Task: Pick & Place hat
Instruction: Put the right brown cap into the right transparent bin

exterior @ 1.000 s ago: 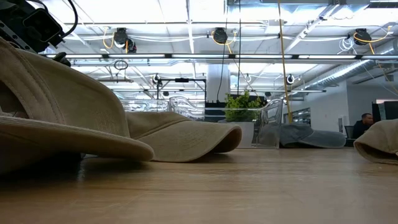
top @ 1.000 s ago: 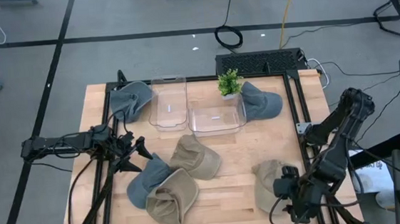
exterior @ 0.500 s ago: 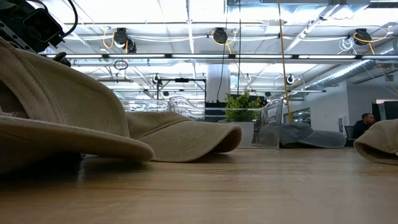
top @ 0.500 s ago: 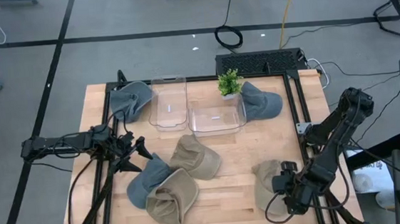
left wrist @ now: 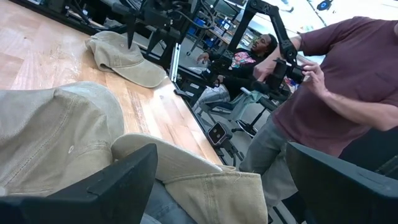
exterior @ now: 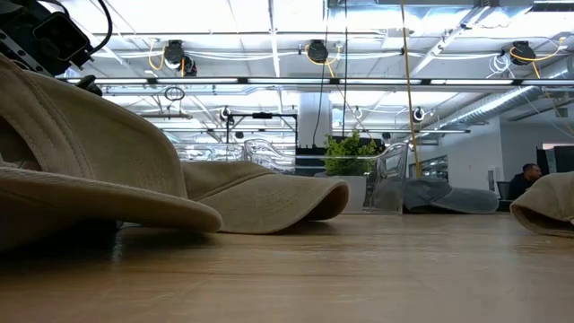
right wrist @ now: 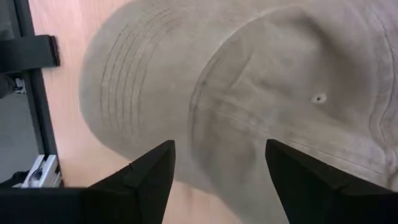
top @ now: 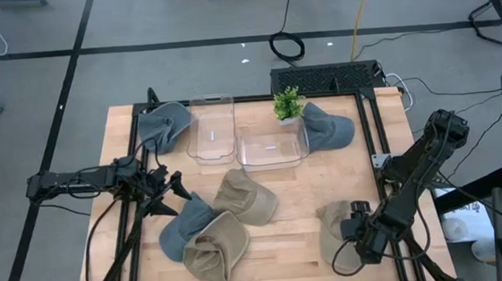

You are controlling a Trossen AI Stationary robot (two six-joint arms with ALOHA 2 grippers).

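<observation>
A tan hat [top: 329, 220] lies on the wood table near its right near corner; it fills the right wrist view [right wrist: 261, 87], crown and brim both showing. My right gripper [top: 352, 240] points steeply down just above it, open [right wrist: 221, 177], its fingers astride the seam where brim meets crown; no touch shows. My left gripper [top: 181, 186] waits open and level at the table's left [left wrist: 217, 186]. Other hats lie about: a tan one [top: 245, 197] at the centre, a grey [top: 184, 226] and a tan one [top: 213, 247] near the front, and grey ones at the far left [top: 164, 125] and far right [top: 329, 127].
Two clear bins [top: 212, 127] [top: 272, 148] and a small potted plant [top: 289, 104] stand at the table's far side. A black frame rail [top: 373, 149] runs along the right edge. Beyond the table, people show in the left wrist view [left wrist: 336, 93].
My right gripper has come down toward the tan hat at the right near corner, shifting slightly toward the table's far side. The hats have not moved.
</observation>
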